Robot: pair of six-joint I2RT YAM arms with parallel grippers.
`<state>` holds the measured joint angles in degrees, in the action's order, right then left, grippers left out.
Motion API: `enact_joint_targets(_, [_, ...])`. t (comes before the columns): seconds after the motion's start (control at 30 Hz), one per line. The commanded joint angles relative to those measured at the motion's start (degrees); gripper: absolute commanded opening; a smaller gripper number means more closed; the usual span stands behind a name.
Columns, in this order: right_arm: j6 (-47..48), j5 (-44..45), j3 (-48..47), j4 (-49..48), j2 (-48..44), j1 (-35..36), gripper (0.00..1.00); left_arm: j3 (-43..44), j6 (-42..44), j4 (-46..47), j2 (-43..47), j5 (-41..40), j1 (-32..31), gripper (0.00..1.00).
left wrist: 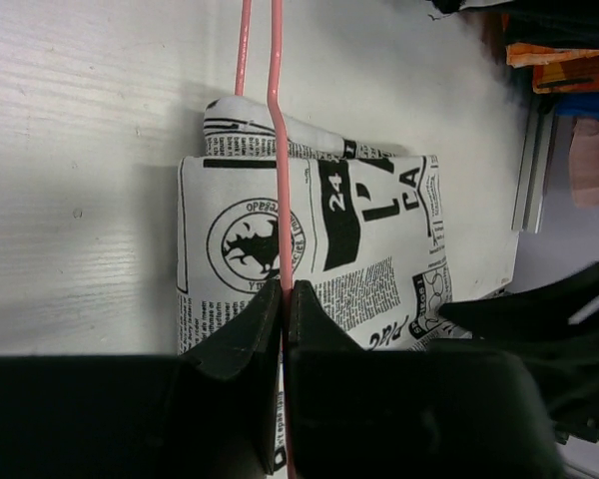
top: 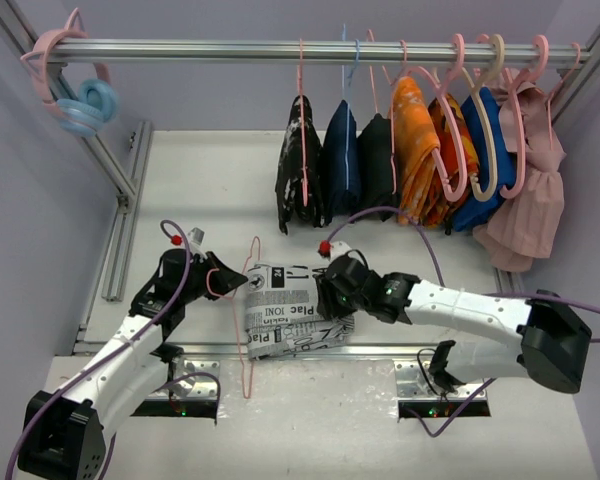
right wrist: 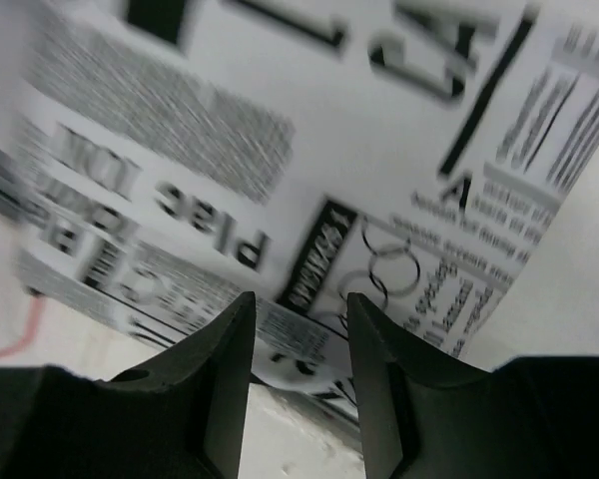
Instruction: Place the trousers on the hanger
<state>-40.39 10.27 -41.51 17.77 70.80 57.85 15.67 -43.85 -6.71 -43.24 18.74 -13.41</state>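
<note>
Setting: white table between lilac walls; a metal rail crosses the back with other clothes hung along it
Trousers, place: trousers lie folded flat near the front edge of the table, between the two arms
Trousers, look: a squat, thick packet of white cloth printed with black newspaper columns, big letters and a round crest; the left wrist view shows a rolled edge at the far side; the right wrist view is blurred
Hanger: thin pink wire hanger is held up off the table at the packet's left edge; from the left wrist one wire runs across the top of the cloth, a second beside it
Left claw: left gripper clamped tight on the wire, fingertips meeting
Right claw: right gripper at the packet's right edge, jaws apart, cloth edge just past the tips, nothing pinched
Step, judged: feeding the trousers onto the hanger; left arm steadies the wire, right arm is set to take the cloth
Unclear: whether any cloth already wraps round the wire
Next move, judged: close on the right edge through every layer as the left claw lets go of the wire
Risk, judged: the thin wire may twist, the fold may slip open
</note>
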Motion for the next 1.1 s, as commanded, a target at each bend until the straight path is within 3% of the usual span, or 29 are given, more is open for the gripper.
enact_joint_targets(0.0, [-6.4,-3.7,7.9,-6.8,5.5,1.4,0.41,-1.2,0.6,1.5,1.5,0.3,0.4,0.0])
enact_joint_targets(0.13, [-7.3,-0.7,7.2,-4.7,8.6,1.8,0.37,-1.8,0.9,1.7,1.2,1.0,0.4,0.0])
enact_joint_targets(0.3, [-5.4,1.8,3.3,0.8,1.9,1.9,0.42,-3.2,1.4,1.5,1.5,1.2,0.4,0.0])
enact_joint_targets(0.47, [-5.8,0.7,2.6,2.3,-5.4,4.6,0.46,-3.2,1.3,1.9,1.9,1.2,0.3,0.0])
enact_joint_targets(0.6, [-5.3,-4.6,2.9,0.3,-5.3,6.5,0.44,-3.5,1.2,3.0,1.7,1.0,0.4,0.0])
enact_joint_targets(0.8, [-6.1,-4.6,5.5,-4.1,4.4,8.5,0.42,-1.8,1.5,1.6,1.1,0.5,0.4,0.0])
enact_joint_targets(0.9, [-7.6,-3.0,7.7,-7.3,13.7,8.4,0.39,0.4,2.4,-2.6,3.1,-2.2,0.4,0.0])
enact_joint_targets(1.07, [-7.7,-0.6,1.6,-3.3,19.9,8.9,0.34,1.9,3.0,-5.2,5.7,-5.5,0.4,0.0])
